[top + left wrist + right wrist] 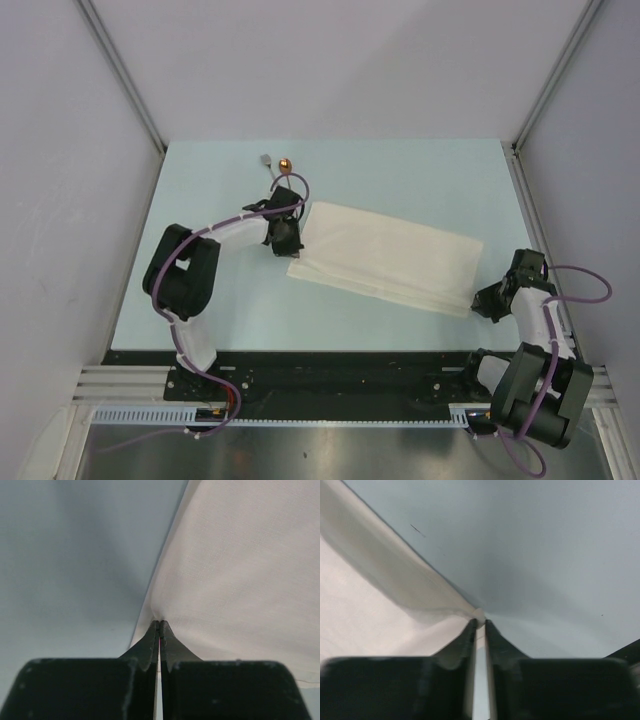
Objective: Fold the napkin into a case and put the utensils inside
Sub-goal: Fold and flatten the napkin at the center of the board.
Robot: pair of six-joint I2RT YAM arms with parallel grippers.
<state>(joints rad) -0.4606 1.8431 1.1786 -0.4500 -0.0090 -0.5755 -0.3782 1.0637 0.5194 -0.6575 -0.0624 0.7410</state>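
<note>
The cream napkin point(385, 257) lies folded as a wide band across the middle of the table, slanting from upper left to lower right. My left gripper point(291, 245) is shut on its left end; in the left wrist view the cloth point(240, 570) fans out from the pinched fingertips point(159, 623). My right gripper point(480, 300) is shut on the napkin's near right corner; the right wrist view shows that corner point(395, 610) held between the tips point(479, 622). The fork point(268, 163) and the copper-bowled spoon point(285, 165) lie at the far left of the table, behind my left gripper.
The pale blue table point(400, 180) is walled by white panels with metal posts at the back corners. A black rail point(330, 375) and both arm bases run along the near edge.
</note>
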